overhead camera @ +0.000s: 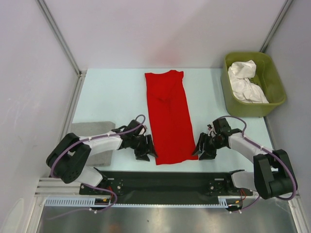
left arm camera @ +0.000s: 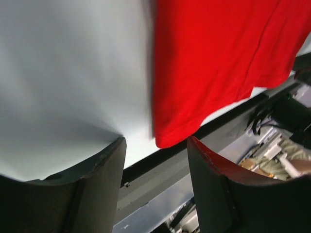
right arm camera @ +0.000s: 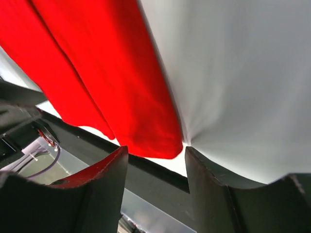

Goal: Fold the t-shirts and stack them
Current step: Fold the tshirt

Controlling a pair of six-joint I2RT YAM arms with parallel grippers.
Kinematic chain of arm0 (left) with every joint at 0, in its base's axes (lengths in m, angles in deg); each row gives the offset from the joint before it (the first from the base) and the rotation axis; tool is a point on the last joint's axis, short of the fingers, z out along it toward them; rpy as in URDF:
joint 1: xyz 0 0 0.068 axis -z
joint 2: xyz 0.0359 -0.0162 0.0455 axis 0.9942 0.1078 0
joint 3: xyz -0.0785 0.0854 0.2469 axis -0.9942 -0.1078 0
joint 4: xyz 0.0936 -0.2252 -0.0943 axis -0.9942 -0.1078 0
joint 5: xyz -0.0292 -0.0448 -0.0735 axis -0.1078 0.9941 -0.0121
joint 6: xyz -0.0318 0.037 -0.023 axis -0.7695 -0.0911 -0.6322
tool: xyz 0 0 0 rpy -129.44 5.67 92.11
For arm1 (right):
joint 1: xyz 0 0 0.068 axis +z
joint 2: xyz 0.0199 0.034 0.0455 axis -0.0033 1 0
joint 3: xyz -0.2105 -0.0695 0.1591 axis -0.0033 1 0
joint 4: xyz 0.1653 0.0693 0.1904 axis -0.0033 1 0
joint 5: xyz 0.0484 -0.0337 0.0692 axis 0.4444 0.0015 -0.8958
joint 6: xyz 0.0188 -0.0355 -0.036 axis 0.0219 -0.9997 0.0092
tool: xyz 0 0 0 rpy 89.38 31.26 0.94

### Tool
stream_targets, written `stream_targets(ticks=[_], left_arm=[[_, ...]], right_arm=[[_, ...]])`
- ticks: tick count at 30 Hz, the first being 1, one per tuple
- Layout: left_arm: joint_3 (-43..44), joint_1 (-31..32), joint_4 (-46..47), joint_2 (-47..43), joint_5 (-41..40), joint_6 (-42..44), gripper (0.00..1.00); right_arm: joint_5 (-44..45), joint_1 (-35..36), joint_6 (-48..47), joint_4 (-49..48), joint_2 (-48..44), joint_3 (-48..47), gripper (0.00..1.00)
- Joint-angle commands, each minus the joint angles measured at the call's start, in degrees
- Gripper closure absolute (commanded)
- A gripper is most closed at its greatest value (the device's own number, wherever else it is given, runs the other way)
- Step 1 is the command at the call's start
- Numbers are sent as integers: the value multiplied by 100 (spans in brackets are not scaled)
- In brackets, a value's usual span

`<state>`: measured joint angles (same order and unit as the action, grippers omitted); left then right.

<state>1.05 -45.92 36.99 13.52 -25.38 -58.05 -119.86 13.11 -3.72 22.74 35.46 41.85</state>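
Red shirt point(overhead camera: 167, 116) laid flat as long strip on table point(overhead camera: 112, 97). Left gripper point(overhead camera: 146, 149) positioned at its near-left corner, right gripper point(overhead camera: 202, 147) at its near-right corner. Both sets of fingers spread, nothing grasped. White shirts point(overhead camera: 247, 82) heaped in tub point(overhead camera: 272, 106), far right of red shirt.

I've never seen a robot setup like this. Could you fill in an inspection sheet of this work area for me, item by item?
surface: pale table, flat, no spills seen.
job's things: red t-shirt lying folded into a long strip mid-table; white t-shirts crumpled in a green tub at the far right.
clutter: grey pad at the left edge, the left arm reaching over it.
grippers: left gripper and right gripper low beside the red t-shirt's near corners, jaws apart, no cloth pinched.
cables: purple cables looped along both arms, off the cloth.
surroundings: plain white walls; metal rails and blurred clutter beyond the table's front edge.
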Motion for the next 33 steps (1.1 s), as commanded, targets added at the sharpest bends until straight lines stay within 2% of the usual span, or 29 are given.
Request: stream_targets(ticks=[1,11,14,15,17,19,20,21,22,23,24,29,33], left_arm=[[-200,262,297,218,166,-235,40],[-605,500,851,674,263,-543,41],[-657,509,1000,825,167,-569,53],[-657,500,1010,851,123,-586,61],[-657,500,1019,843,9,-613,67],[-719,500,1018,738,-97,-700,88],[-780,500,1010,659,-202,-788,97],[-806,500,984,527,-246,-789,100],[-833,500,948,457,-282,-797,100],[-851,500,913,404,-299,-771,100],[-842,500,861,360,-343,-754,100],[-1148,500,439,-421,-396,-709,100],[-1317,491,-53,-1221,-537,-613,100]], right_arm=[[221,41,220,-171,-290,46,44],[389,32,194,-443,18,20,48],[415,32,186,-540,35,64,50],[415,32,185,-549,61,64,52],[363,41,177,-540,97,64,58],[371,102,185,-531,70,90,63],[345,129,203,-531,44,108,68],[319,164,203,-540,53,143,73],[284,199,194,-549,53,152,80],[214,286,194,-584,53,169,95],[178,339,203,-610,61,204,99],[152,743,544,-401,-263,336,100],[64,1077,949,-233,-973,591,100]])
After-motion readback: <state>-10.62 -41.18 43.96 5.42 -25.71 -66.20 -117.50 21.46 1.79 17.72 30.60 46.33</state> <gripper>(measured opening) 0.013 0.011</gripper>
